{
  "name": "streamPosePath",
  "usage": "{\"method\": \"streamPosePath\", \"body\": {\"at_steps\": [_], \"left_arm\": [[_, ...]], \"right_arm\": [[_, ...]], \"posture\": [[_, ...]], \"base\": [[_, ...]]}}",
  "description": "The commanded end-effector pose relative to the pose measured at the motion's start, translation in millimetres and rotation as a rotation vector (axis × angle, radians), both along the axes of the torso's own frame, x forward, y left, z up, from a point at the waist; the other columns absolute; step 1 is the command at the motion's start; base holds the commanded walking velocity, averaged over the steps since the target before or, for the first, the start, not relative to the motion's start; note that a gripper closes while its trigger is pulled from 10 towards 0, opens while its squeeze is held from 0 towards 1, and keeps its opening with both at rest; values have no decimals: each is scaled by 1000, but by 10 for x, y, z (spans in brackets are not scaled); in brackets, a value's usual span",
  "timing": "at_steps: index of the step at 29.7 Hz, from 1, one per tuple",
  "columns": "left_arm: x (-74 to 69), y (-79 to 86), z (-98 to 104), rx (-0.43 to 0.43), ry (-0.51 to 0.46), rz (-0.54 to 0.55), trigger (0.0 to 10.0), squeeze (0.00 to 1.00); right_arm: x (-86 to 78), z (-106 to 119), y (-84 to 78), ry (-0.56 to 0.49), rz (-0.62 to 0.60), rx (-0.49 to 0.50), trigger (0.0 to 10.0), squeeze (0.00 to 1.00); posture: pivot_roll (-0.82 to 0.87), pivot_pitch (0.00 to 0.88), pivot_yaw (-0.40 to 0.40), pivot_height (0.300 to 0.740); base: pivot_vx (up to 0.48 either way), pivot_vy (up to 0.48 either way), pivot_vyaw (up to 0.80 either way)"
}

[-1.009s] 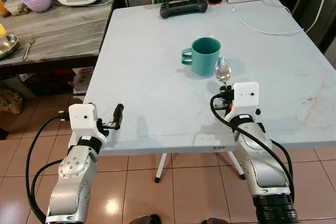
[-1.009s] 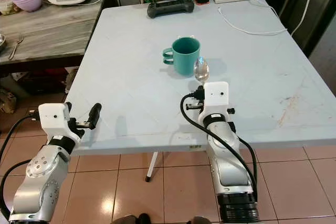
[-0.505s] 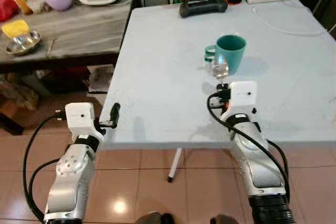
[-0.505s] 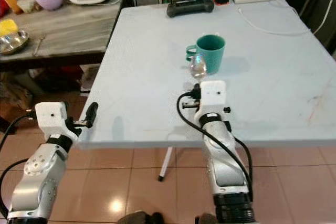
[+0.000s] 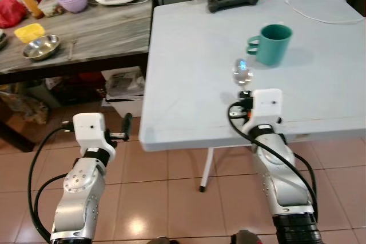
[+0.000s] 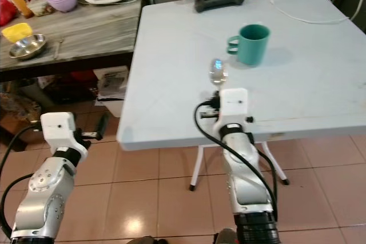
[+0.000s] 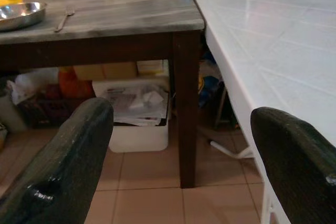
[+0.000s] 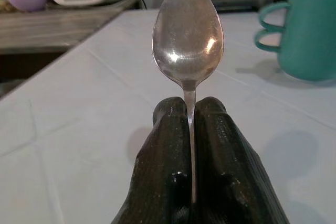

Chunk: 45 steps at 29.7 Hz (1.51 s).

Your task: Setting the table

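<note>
Spoon [image 8: 188, 43] pinched by its thin handle between the right gripper's [image 8: 190, 109] closed fingers, bowl upright above the fingertips — such a narrow hold could let it twist or slip. It looks shiny, smudged metal. Beyond it stands a teal mug [image 5: 271, 43]. The left gripper [image 7: 184, 145] hangs open, off the white table's [image 5: 189, 61] edge.
</note>
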<state>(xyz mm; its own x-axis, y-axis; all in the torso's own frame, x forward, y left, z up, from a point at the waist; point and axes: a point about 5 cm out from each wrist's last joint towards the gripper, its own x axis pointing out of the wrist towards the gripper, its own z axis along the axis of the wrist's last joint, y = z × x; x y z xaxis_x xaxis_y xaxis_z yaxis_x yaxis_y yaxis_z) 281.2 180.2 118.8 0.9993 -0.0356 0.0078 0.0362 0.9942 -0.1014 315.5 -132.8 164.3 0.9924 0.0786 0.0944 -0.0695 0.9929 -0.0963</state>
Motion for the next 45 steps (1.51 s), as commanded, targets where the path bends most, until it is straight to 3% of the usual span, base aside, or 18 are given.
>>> {"method": "streamPosePath", "body": {"at_steps": [1,38,45], "left_arm": [[-11,-17,-25,14,8,5,10000,0],[-3,-59,-7,28,-25,20,10000,0],[-11,-64,67,22,-72,5,10000,0]], "right_arm": [[-15,0,-39,-4,-10,1,10000,0],[2,-13,-25,-9,5,-11,10000,0],[8,-16,-30,-11,3,-16,10000,0]], "posture": [[-108,119,135,740],[-95,118,129,740],[-91,116,130,740]], "base": [[0,480,0],[0,480,0],[0,0,0]]}}
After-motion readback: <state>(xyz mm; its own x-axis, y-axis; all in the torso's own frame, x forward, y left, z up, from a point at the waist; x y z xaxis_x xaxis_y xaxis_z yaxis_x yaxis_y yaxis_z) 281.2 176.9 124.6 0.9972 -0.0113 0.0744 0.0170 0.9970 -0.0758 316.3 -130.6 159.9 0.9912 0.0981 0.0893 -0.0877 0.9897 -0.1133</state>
